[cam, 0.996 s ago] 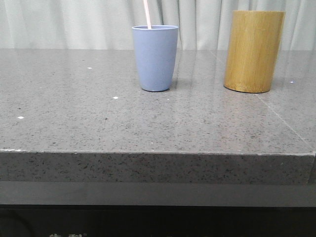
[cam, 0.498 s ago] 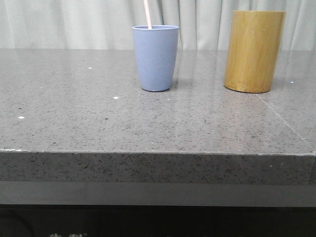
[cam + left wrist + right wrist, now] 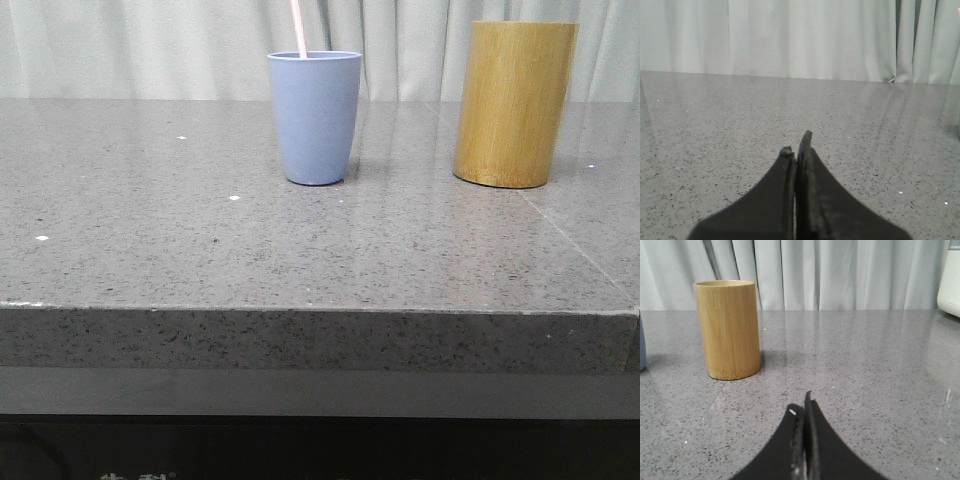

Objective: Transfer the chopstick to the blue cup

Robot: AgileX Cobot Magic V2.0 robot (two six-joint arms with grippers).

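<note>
The blue cup [image 3: 314, 118] stands upright at the back middle of the grey table in the front view. A thin pale pink chopstick [image 3: 298, 28] rises out of its mouth, leaning slightly left; its lower part is hidden inside the cup. Neither arm shows in the front view. My left gripper [image 3: 796, 145] is shut with nothing between its black fingers, low over bare table. My right gripper [image 3: 801, 404] is also shut and empty, with a sliver of the blue cup [image 3: 642, 347] at that view's edge.
A taller yellow-brown bamboo cylinder [image 3: 515, 104] stands to the right of the blue cup; the same bamboo cylinder [image 3: 729, 329] shows in the right wrist view. A white object [image 3: 950, 282] sits at the far edge there. Pale curtains hang behind the grey stone table [image 3: 200, 250].
</note>
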